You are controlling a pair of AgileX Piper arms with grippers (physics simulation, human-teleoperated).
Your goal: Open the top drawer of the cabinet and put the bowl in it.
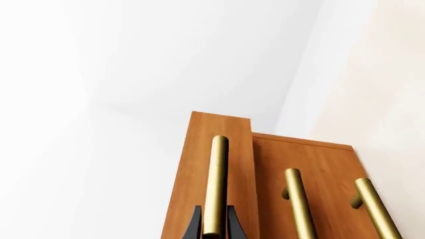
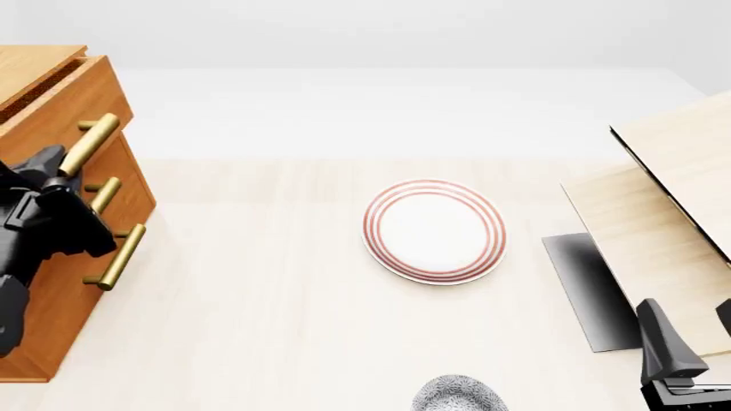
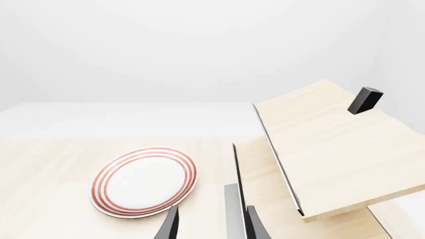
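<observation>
The cabinet [image 2: 51, 214] stands at the left edge of the tabletop [image 2: 252, 291], with 3 brass bar handles on its front. The top drawer [image 2: 57, 98] sits a little proud of the 2 below it, and a dark gap shows along its upper edge; nothing can be seen inside it. The left gripper [image 1: 215, 226] is at the top drawer's handle [image 1: 216, 184], with 1 black finger on each side of the bar, jaws clamped on it. In the front view the left arm covers part of the cabinet front.

The bowl [image 2: 460, 396], white with blue-grey speckles, sits at the near edge of the tabletop, cut off by the frame, so its contents cannot be told. A white plate [image 2: 436, 230] with red rings lies in the middle of the tabletop, well apart from the bowl, with nothing on it.

The right gripper [image 3: 209, 224] hangs near the pale wood furniture [image 2: 674, 197] on the right, jaws apart and holding nothing.
</observation>
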